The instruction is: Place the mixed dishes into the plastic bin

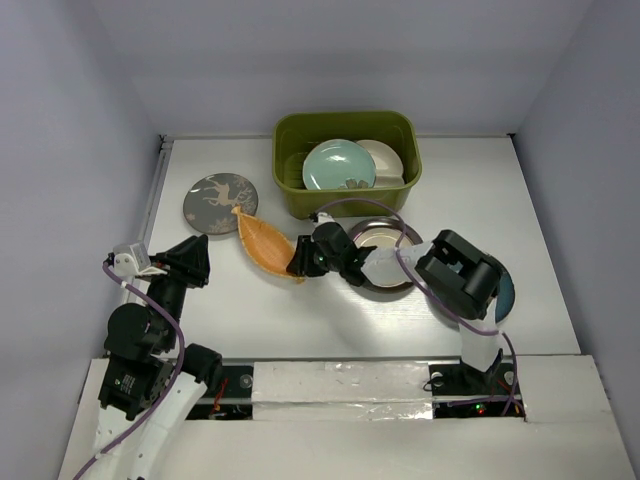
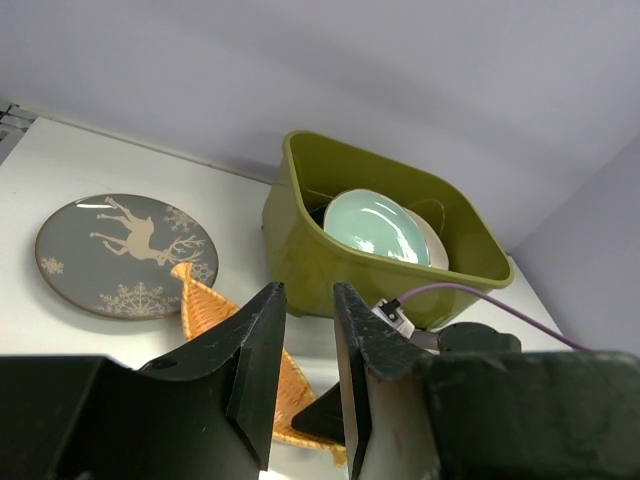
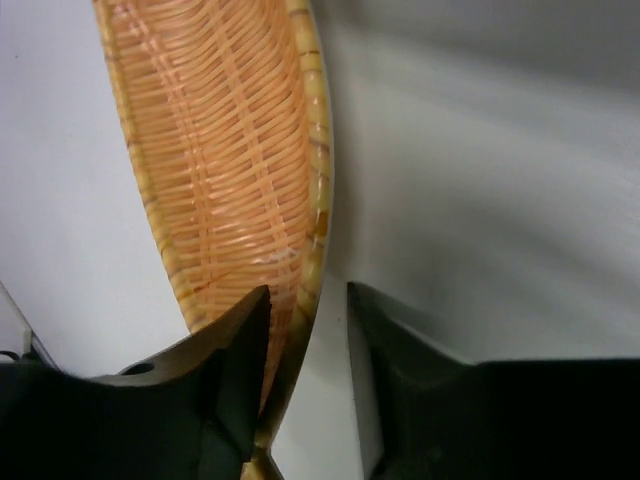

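No readable text, label, brand or number on the plastic bin or the deer plate.

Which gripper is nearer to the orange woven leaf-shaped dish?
Right. The right gripper straddles the rim of the orange woven dish; the left gripper hangs apart, off to its left.

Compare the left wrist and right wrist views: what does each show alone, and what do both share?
Only the left wrist view shows the grey deer plate, the green bin holding a teal plate, and the left tool. Only the right wrist view shows the weave of the orange leaf-shaped dish close up, its rim between the fingers of the right tool. Both show that dish.
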